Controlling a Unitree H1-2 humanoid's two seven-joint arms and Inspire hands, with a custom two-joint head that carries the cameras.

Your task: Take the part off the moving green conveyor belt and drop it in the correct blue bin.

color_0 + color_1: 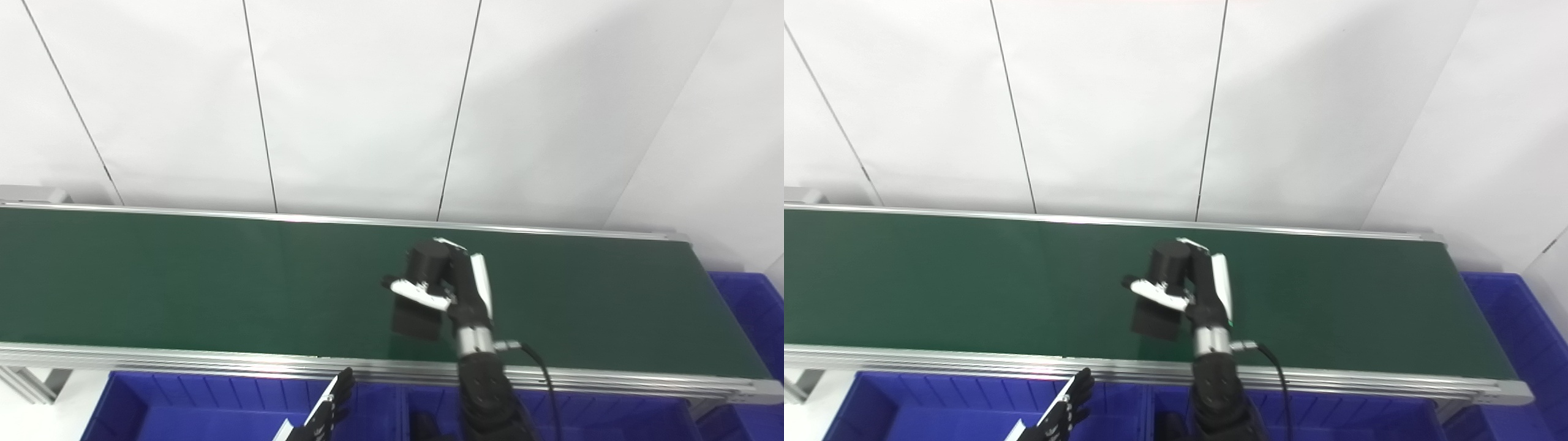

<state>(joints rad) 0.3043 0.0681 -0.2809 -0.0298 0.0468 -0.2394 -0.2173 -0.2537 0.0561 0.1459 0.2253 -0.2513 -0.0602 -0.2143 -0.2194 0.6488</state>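
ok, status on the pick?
Right hand shut on black part, held over green belt. Left hand low over front blue bin, not holding anything. Nothing in the way.

Right hand (pixel 456 285) grips part (pixel 422 288) over belt (pixel 184 282); bins (pixel 184 404) before belt; left hand (pixel 324 416) over bins.

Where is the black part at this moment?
The black part is in the right hand, right of centre over the green conveyor belt, with the blue bins along the near edge below.
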